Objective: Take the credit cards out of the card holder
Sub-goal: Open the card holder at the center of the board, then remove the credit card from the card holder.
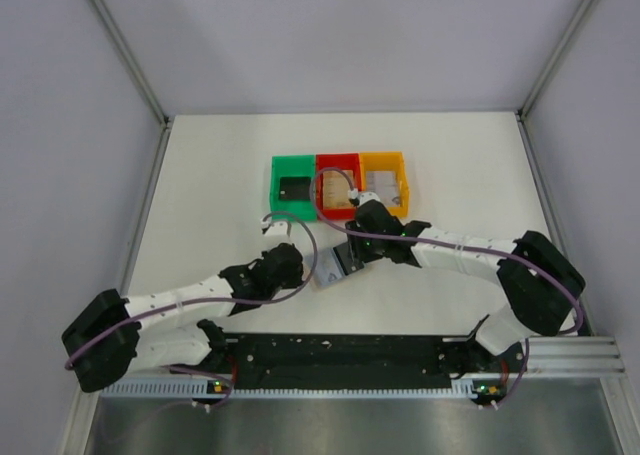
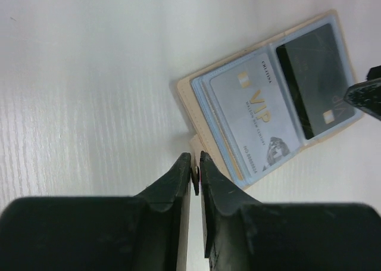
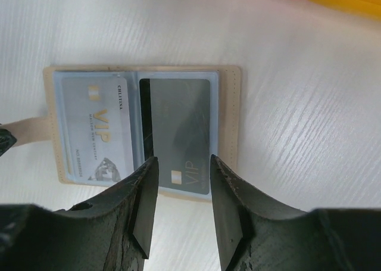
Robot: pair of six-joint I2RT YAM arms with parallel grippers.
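The card holder (image 3: 230, 117) lies open on the white table, tan outside and light blue inside; it also shows in the top view (image 1: 336, 266) and the left wrist view (image 2: 186, 98). Its left panel holds a pale VIP card (image 3: 95, 125), also in the left wrist view (image 2: 253, 113). Its right panel holds a dark VIP card (image 3: 181, 128), also in the left wrist view (image 2: 312, 83). My left gripper (image 2: 195, 164) is shut on the holder's tan strap tab. My right gripper (image 3: 183, 170) is open, its jaws astride the dark card's near end, just above it.
Green (image 1: 275, 185), red (image 1: 337, 158) and orange (image 1: 382, 157) bins stand in a row behind the holder, each with a card inside. Grey walls enclose the table at left, right and back. The arm bases and a black rail sit at the near edge.
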